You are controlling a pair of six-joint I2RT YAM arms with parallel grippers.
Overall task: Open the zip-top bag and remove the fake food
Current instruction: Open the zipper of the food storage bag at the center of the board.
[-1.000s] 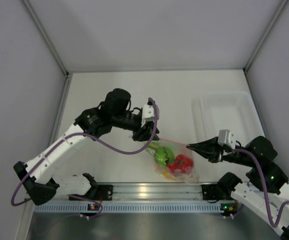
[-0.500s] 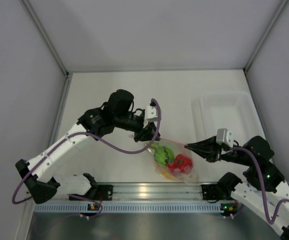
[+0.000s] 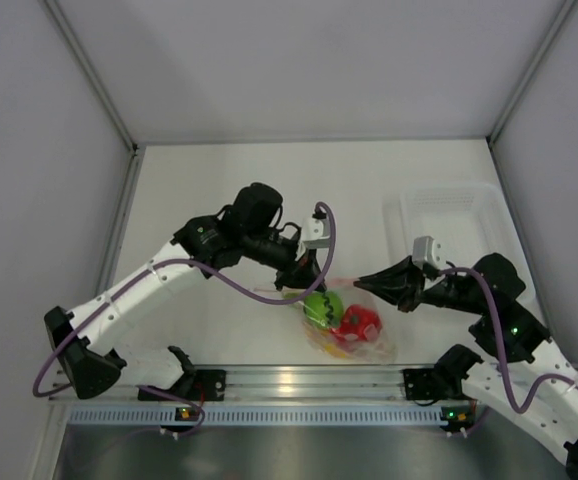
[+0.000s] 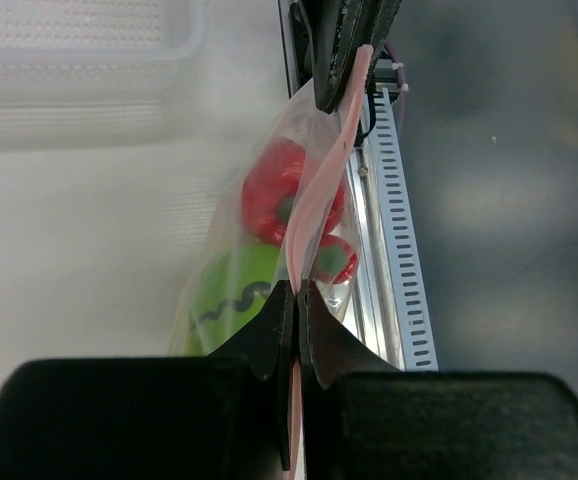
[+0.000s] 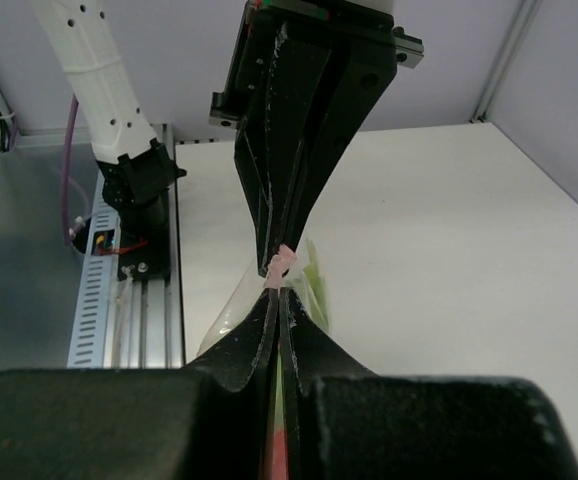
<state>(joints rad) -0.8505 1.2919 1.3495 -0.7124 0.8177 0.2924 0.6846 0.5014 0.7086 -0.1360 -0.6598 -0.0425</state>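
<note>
The clear zip-top bag [image 3: 369, 346] hangs between my two grippers just above the table's near edge. My left gripper [image 3: 310, 277] is shut partway along its pink zip strip [image 3: 338, 281], and my right gripper [image 3: 362, 283] is shut on one end. In the left wrist view the left gripper [image 4: 297, 288] pinches the pink zip strip [image 4: 319, 190], which runs up to the right gripper [image 4: 345, 75]. The fake food sits inside the bag: a green ball [image 3: 322, 308], a red pepper [image 3: 357, 325] and a yellow piece underneath. The right gripper [image 5: 280, 292] faces the left gripper [image 5: 275, 262] closely.
A translucent white tray [image 3: 456, 215] stands at the right, behind the right arm. The metal rail [image 3: 299, 382] runs along the near edge directly below the bag. The left arm's base [image 5: 134, 180] stands on that rail. Grey walls close in the back and sides.
My left gripper has moved right and closed on the zip strip. The right gripper has moved left towards it, so the strip between them is shorter but the food lies much as before.
</note>
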